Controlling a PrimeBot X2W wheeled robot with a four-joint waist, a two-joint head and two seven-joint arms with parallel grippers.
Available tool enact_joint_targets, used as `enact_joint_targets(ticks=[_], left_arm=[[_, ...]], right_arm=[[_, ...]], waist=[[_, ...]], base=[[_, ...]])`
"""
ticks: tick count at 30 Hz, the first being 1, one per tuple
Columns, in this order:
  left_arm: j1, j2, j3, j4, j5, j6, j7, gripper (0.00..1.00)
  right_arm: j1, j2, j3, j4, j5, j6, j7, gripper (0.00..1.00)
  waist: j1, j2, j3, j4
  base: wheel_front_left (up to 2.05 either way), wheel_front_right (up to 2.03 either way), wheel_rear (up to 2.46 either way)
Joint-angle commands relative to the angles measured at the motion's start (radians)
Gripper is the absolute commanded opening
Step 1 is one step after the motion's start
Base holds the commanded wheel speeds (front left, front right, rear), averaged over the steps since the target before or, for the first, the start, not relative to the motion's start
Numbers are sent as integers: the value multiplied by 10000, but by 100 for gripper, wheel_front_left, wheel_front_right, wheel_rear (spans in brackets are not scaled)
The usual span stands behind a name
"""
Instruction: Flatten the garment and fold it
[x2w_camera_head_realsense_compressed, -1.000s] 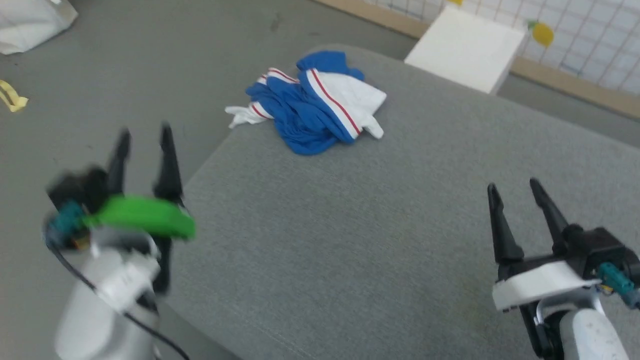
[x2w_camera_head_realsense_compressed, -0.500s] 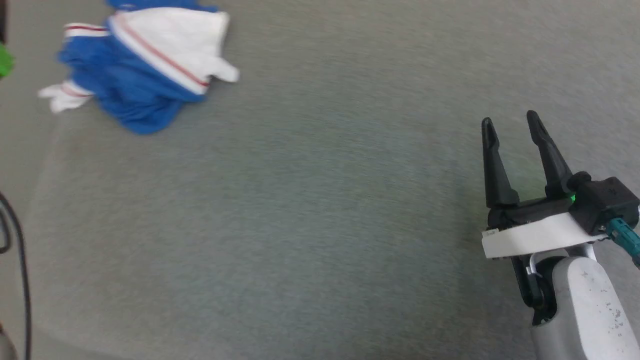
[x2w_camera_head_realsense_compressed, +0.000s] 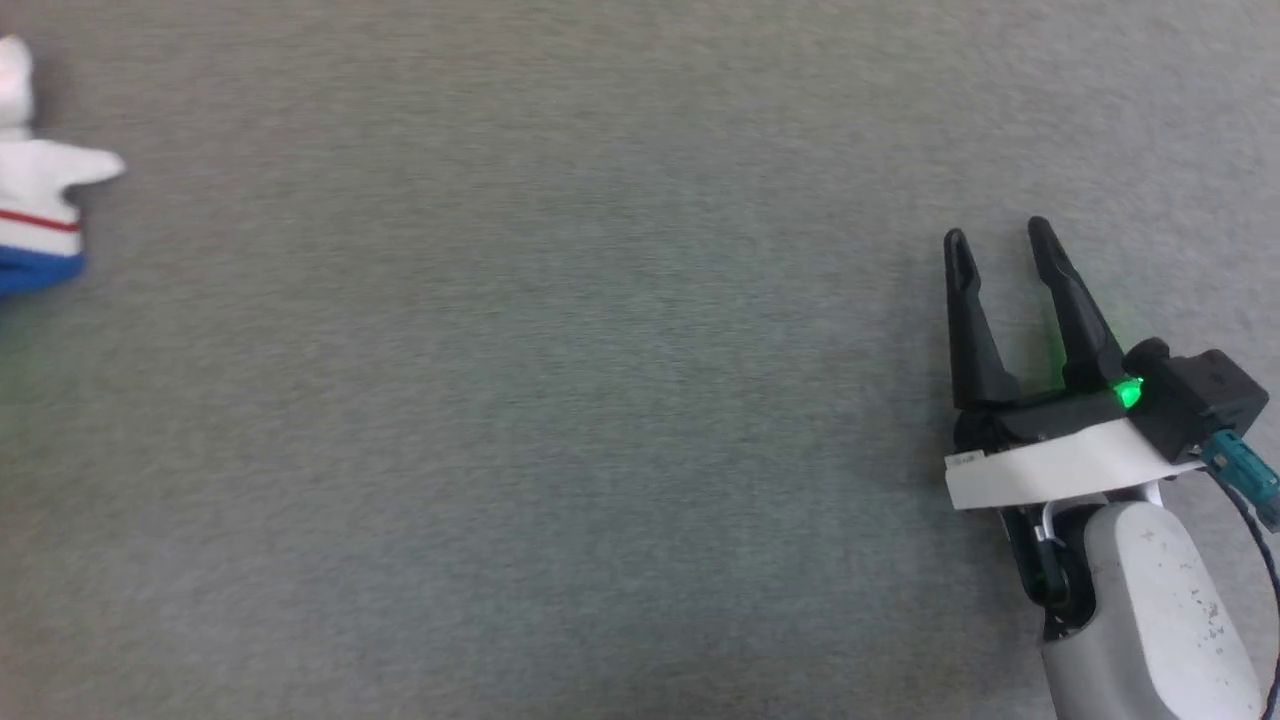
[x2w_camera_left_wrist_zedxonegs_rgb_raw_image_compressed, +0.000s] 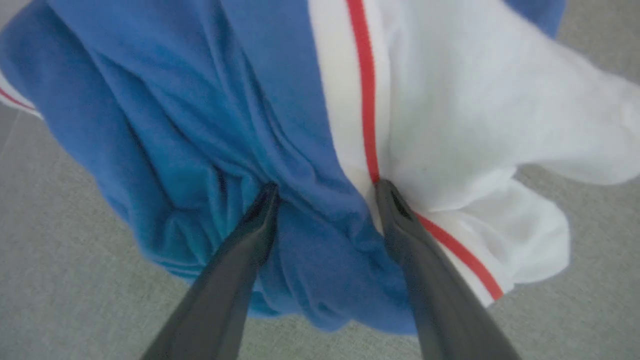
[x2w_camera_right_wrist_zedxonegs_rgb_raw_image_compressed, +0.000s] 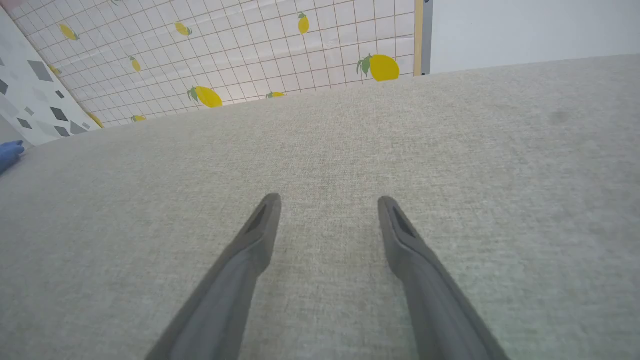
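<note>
Garment (x2w_camera_head_realsense_compressed: 35, 200) at left edge; grey surface (x2w_camera_head_realsense_compressed: 550, 400) surrounds right pincer (x2w_camera_head_realsense_compressed: 997, 233).

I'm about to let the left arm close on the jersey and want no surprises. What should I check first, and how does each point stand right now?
1. Left gripper open: ok, jaws spread wide.
2. Left gripper at the garment: ok, aimed at the crumpled blue and white fabric beside a red stripe.
3. Contact with the fabric: cannot tell whether it touches or hovers just above.
4. Garment flat: not ok, bunched in a heap.
5. Right gripper open and empty: ok, over the grey surface.
6. Right gripper near the garment: not ok, far across the surface from it.
</note>
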Motion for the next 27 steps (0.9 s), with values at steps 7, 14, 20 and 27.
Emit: enact_joint_targets(ticks=[7, 14, 20, 27], left_arm=[[1205, -162, -26, -703, 33, -367, -636, 0], [535, -253, 9, -271, 1247, -1486, -5329, 0], [-483, -705, -629, 545, 2054, -2460, -9044, 0], [-1582, -1391, -1668, 909, 2446, -3311, -11018, 0]], right_arm=[[198, -39, -307, 112, -126, -19, -41, 100], [889, -39, -642, 290, -316, -19, -42, 100], [1749, -39, -987, 466, -451, -19, -43, 100], [2527, -39, -1135, 347, -577, -19, 183, 100]], waist=[[0, 62, -524, -285], [0, 62, -2381, 190], [0, 62, -4067, 425], [0, 62, -5384, 295]], base=[[0, 0, 0], [0, 0, 0], [0, 0, 0], [0, 0, 0]])
